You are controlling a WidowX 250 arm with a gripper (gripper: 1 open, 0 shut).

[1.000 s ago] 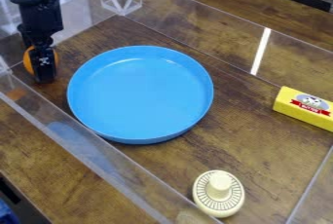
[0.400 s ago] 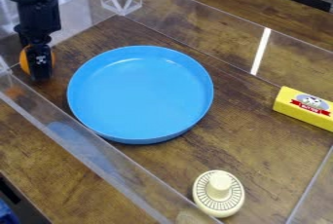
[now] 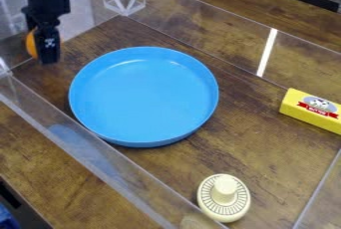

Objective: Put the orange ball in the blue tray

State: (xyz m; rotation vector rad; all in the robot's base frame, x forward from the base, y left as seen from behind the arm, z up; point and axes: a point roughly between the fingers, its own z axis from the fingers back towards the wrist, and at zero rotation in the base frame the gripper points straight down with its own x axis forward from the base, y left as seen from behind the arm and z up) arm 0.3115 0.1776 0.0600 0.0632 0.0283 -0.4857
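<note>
Orange ball could've slipped before it ever reached the tray
The orange ball [image 3: 32,44] was at the upper left, gripped in the end effector [image 3: 40,48], near the clear wall [image 3: 24,99]. A smooth, round surface could've rolled out of the fingers; swinging low might've clipped the rim of the blue tray [image 3: 144,94], left of center.

Plain light-blue tray [image 3: 144,96], orange ball [image 3: 32,44], yellow block [image 3: 312,110], cream ribbed disc [image 3: 224,198].
</note>
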